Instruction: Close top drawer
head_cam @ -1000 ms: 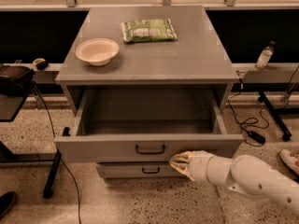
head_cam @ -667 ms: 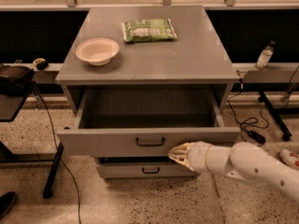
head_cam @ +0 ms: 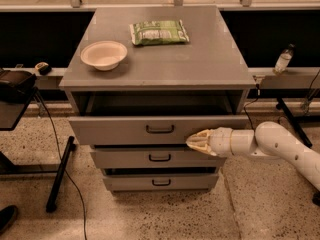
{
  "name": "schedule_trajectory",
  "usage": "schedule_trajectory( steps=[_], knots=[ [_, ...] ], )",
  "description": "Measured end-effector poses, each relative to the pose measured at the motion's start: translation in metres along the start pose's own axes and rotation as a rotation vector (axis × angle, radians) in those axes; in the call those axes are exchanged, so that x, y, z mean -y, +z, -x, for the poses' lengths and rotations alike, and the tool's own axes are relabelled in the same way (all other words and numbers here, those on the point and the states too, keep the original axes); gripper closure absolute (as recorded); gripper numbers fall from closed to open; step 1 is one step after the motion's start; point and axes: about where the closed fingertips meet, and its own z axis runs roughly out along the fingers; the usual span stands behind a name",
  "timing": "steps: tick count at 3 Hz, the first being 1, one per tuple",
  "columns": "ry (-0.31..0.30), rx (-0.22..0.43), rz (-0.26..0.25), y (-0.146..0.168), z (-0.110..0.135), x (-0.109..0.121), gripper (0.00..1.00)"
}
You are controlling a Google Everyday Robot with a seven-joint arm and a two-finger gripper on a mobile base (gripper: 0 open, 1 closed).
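Note:
The top drawer (head_cam: 115,130) is a wide grey metal drawer with a small black bail handle (head_cam: 160,129) at its centre. It stands only a little way out of the grey cabinet (head_cam: 165,59), with a narrow dark gap showing above its front panel. My gripper (head_cam: 196,141) comes in from the right on a white arm (head_cam: 280,146). Its cream tip touches the lower right part of the drawer's front panel, right of the handle.
Two lower grey drawers (head_cam: 160,158) sit below. On the cabinet top are a white bowl (head_cam: 103,54) and a green packet (head_cam: 159,32). A black stand (head_cam: 15,86) is at the left, a bottle (head_cam: 283,59) on a ledge at the right.
The top drawer has slid far back into the cabinet. My gripper has followed it, staying against the front panel.

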Motion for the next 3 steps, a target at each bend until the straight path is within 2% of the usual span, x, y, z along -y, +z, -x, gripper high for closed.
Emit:
schedule_trajectory(
  steps=[1, 3],
  knots=[
    [0.000, 0.000, 0.000, 0.000, 0.000, 0.000, 1.00],
    [-0.020, -0.023, -0.023, 0.025, 0.005, 0.025, 1.00]
  ],
)
